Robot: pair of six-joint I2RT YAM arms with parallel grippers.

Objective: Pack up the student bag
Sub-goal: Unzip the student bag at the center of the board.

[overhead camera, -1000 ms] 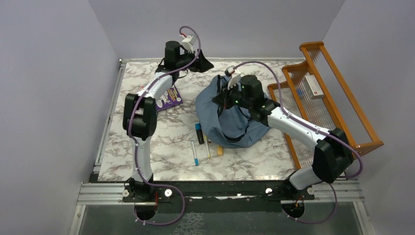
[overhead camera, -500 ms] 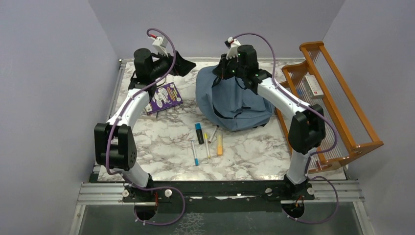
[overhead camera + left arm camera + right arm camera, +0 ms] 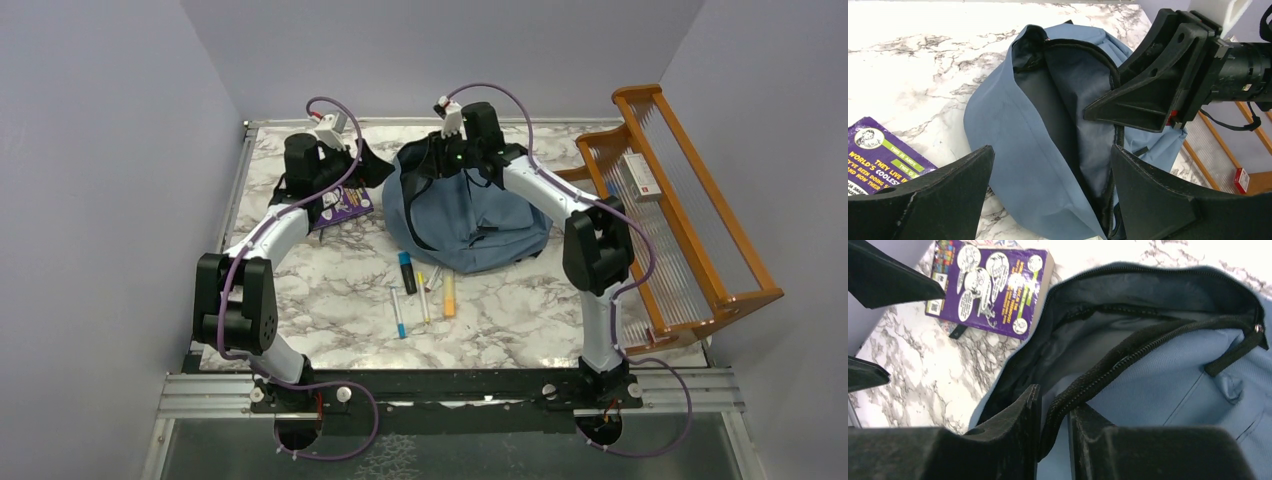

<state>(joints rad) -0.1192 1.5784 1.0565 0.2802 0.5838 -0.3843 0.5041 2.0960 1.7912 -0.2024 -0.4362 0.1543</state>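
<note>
The student bag (image 3: 480, 215), soft dusty-blue, lies at the back middle of the table with its zipped mouth gaping to the left (image 3: 1013, 130) (image 3: 1158, 375). My right gripper (image 3: 425, 160) hangs over the mouth's upper rim. Its jaws (image 3: 1055, 397) stand slightly apart, the black zipper edge (image 3: 1128, 357) running loosely between them. My left gripper (image 3: 365, 165) (image 3: 1052, 150) is wide open just left of the bag, facing the opening, with nothing in it. A purple book (image 3: 340, 205) (image 3: 993, 285) lies under it.
Several pens and markers (image 3: 425, 295) lie in front of the bag. An orange wooden rack (image 3: 690, 200) along the right edge holds a white box (image 3: 640, 178). Grey walls close in the back and sides.
My right arm swung to the back left with the bag's rim, dragging the bag that way, and its jaws have parted a little. My left gripper opened wider and moved beside the bag's mouth.
</note>
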